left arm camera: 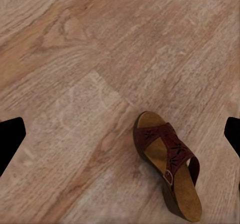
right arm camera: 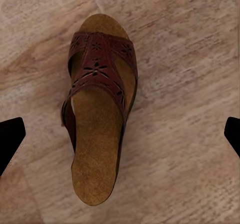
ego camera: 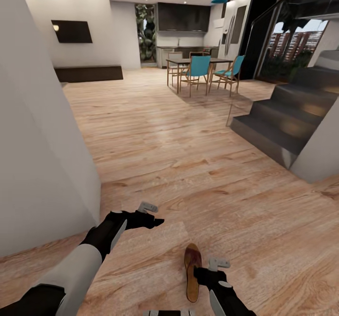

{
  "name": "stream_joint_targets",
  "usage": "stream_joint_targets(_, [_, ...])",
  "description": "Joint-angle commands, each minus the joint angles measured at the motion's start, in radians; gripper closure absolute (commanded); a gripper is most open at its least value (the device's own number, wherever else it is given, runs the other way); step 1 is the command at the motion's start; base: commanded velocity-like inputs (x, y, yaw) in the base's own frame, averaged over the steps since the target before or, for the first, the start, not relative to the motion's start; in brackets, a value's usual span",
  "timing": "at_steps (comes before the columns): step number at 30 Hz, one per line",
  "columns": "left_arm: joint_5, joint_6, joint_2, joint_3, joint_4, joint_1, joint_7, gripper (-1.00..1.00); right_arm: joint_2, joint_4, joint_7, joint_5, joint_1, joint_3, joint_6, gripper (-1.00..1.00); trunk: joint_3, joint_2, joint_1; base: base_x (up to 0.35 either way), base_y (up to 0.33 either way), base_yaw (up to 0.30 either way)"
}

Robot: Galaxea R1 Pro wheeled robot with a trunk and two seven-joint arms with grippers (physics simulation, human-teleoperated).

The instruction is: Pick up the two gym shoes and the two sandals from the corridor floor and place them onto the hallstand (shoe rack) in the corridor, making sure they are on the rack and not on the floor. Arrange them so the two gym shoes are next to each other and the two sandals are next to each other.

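no readable text, no labels, no brands, no numbers, no signs

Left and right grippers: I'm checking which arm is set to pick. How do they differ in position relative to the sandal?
The right gripper sits low beside the sandal, which lies centred between its open fingertips in the right wrist view. The left gripper hangs farther away over bare corridor floor, and the sandal lies off-centre in its wrist view. Both are open and hold nothing.
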Motion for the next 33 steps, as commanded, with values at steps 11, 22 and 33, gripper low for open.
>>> stream_joint_targets(11, [-0.009, 0.003, 0.001, 0.002, -0.002, -0.001, -0.005, -1.00, 0.000, -0.077, -0.003, -0.008, 0.000, 0.001, 0.006, -1.00, -0.053, -0.003, 0.004, 0.000, 0.000, 0.000])
stream_joint_targets(22, [-0.008, 0.004, -0.001, 0.002, -0.002, -0.004, -0.007, -1.00, -0.002, -0.081, -0.003, -0.007, 0.000, 0.004, 0.006, -1.00, -0.058, -0.003, 0.004, 0.000, 0.000, 0.000])
stream_joint_targets(33, [-0.006, 0.028, -0.009, 0.001, -0.048, -0.019, -0.029, -1.00, -0.003, -0.080, -0.003, -0.005, 0.000, 0.006, 0.006, -1.00, -0.115, -0.005, 0.009, 0.000, 0.000, 0.000])
